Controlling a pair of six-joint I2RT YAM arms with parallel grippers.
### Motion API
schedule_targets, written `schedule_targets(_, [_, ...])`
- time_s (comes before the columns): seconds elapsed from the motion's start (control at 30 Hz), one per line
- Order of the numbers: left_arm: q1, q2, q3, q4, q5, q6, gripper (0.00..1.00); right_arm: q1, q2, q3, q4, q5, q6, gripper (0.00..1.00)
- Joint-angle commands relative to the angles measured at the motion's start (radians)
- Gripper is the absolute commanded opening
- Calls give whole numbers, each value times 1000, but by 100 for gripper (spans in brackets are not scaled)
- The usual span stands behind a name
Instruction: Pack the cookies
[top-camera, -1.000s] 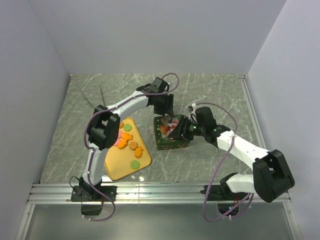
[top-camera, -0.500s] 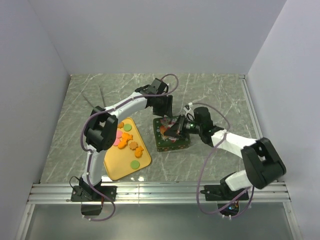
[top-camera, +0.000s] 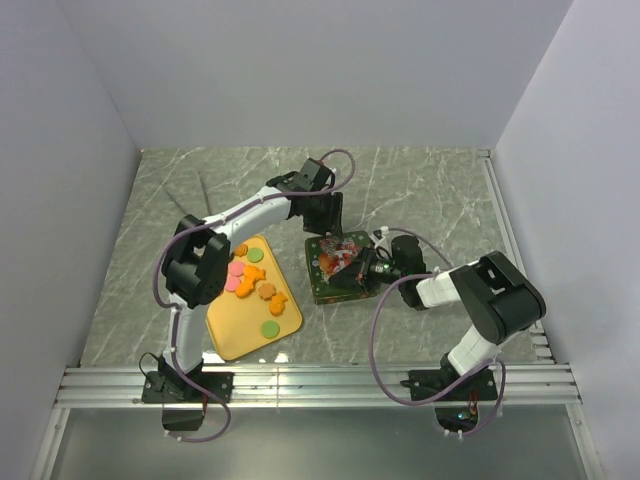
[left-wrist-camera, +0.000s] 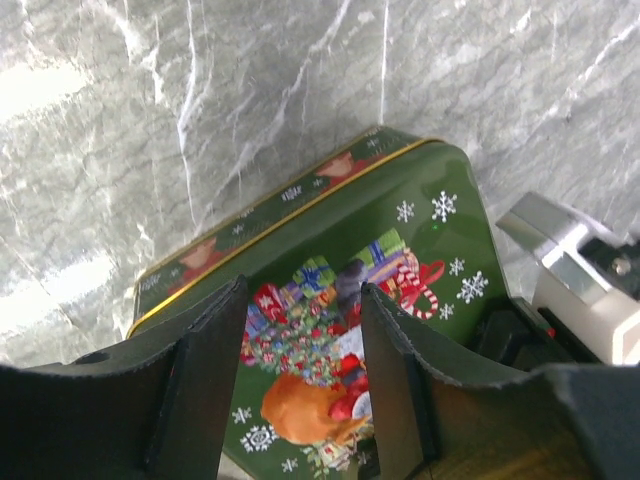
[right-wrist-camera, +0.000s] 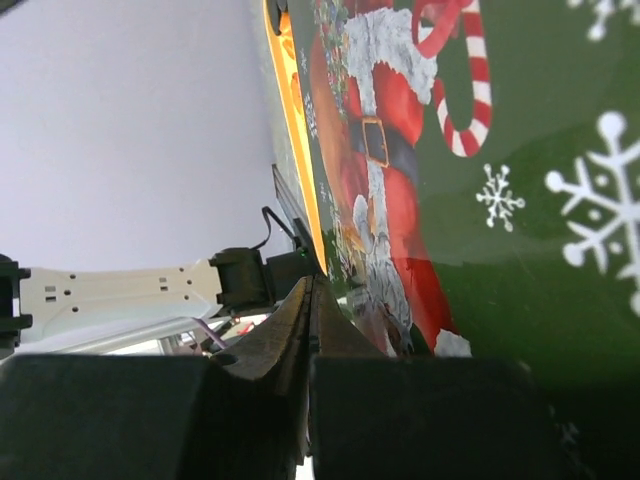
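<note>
The cookies (top-camera: 255, 285), orange, pink and green, lie on a yellow board (top-camera: 235, 335) left of centre. A green Christmas tin (top-camera: 338, 290) stands to its right. Its Santa-printed lid (top-camera: 343, 252) lies flat on the tin. My right gripper (top-camera: 362, 262) is shut over the lid; in the right wrist view its fingers (right-wrist-camera: 310, 285) meet over the Santa print of the lid (right-wrist-camera: 520, 150). My left gripper (top-camera: 325, 225) is open over the far side; in the left wrist view it (left-wrist-camera: 302, 300) hovers above the lid (left-wrist-camera: 420, 230), holding nothing. The tin's side wall (left-wrist-camera: 230, 245) shows below.
The marble table (top-camera: 440, 190) is walled by white panels on three sides. A metal rail (top-camera: 320, 385) runs along the near edge. The right forearm (top-camera: 440, 285) lies low just right of the tin.
The right arm has folded in towards the tin, its elbow swinging closer and lower; the gripper stays at the lid. The left arm has barely moved.
</note>
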Motion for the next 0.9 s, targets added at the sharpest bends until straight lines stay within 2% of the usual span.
schedule_targets(0.0, [-12, -67, -8, -7, 0, 14, 55, -1, 15, -34, -49, 49, -22, 0])
schedule_targets(0.23, [-12, -73, 1, -11, -40, 11, 56, -1, -123, -2, -226, 73, -98, 0])
schedule_targets(0.37, [-9, -69, 29, -39, -172, -8, 59, -1, -174, 19, -324, 89, -143, 0])
schedule_targets(0.57, [1, -63, 67, -60, -256, -29, 66, 1, -213, 35, -373, 95, -172, 0])
schedule_targets(0.87, [58, -131, 121, -94, -358, -52, 70, 2, -302, 196, -623, 98, -292, 0])
